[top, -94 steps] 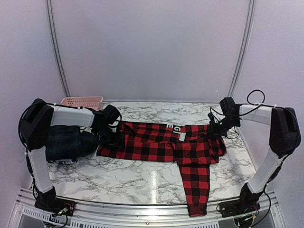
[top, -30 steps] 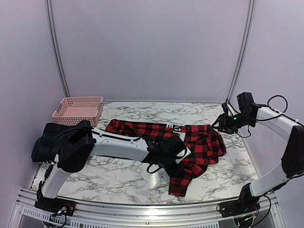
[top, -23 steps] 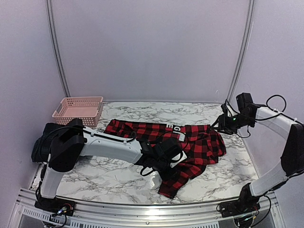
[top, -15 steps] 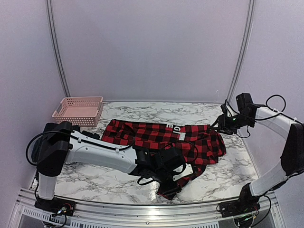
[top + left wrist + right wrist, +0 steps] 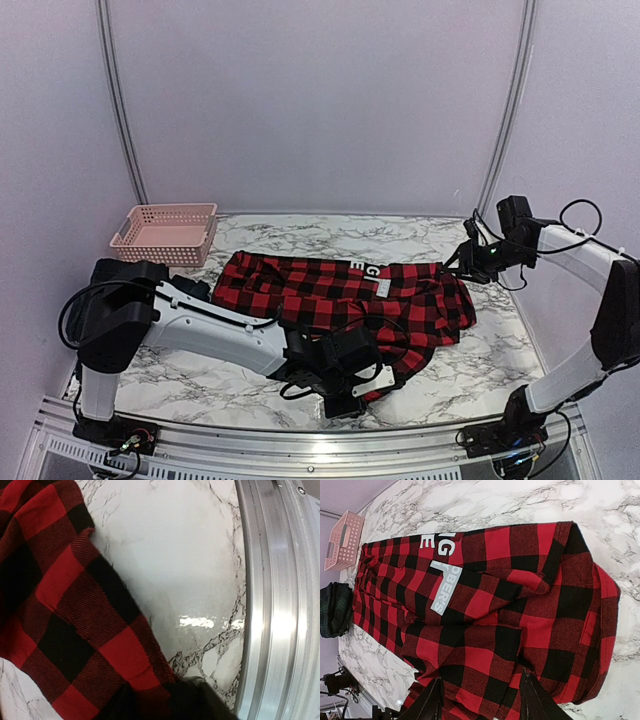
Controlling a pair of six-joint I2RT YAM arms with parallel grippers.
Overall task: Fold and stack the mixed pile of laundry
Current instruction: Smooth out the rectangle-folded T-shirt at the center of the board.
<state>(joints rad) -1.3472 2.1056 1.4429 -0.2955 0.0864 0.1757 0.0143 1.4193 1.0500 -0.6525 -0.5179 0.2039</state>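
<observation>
Swung down to lower centre, left pincer [image 5: 345,400] has dragged the sleeve [image 5: 75,615] there, grip unclear; right pincer [image 5: 480,682] hangs open above the shirt [image 5: 330,290] spread mid-surface [image 5: 480,350], so lay that sleeve flat across it.

This looks like a robot test booth. Plain pale walls [image 5: 320,100] enclose a marble-patterned bench [image 5: 475,365] edged with an aluminium rail [image 5: 300,445].
</observation>
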